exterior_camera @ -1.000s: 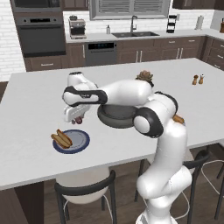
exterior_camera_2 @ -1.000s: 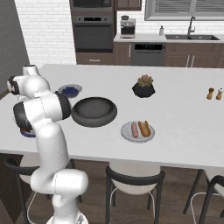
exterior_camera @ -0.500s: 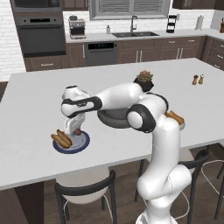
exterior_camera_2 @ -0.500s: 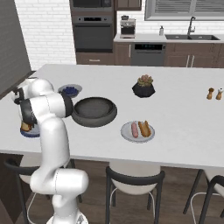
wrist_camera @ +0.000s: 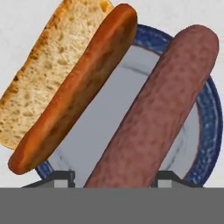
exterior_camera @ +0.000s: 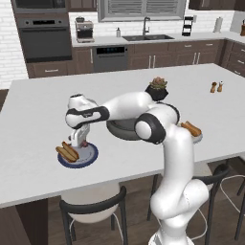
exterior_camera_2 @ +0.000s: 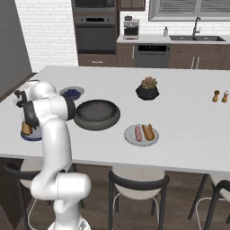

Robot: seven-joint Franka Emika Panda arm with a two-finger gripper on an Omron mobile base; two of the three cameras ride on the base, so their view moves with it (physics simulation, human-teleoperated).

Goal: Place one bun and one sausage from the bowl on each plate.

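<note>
Reddish-brown sausage (wrist_camera: 153,118) btwn part-spread fingers (wrist_camera: 65,178), beside bun (wrist_camera: 57,83), just above blue-rimmed plate (wrist_camera: 209,127).

Porous cut bun (wrist_camera: 48,74), matt sausage (wrist_camera: 155,118), glossy plate (wrist_camera: 103,127).

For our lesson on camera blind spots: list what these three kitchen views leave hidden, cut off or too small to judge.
- Hand view: whether the fingers touch the sausage; their tips are cut off at the bottom.
- Right base view: the blue-rimmed plate and its food, mostly behind the arm.
- Left base view: the bowl, its inside behind the arm.
- Left base view: the light grey plate, partly behind the arm.
</note>
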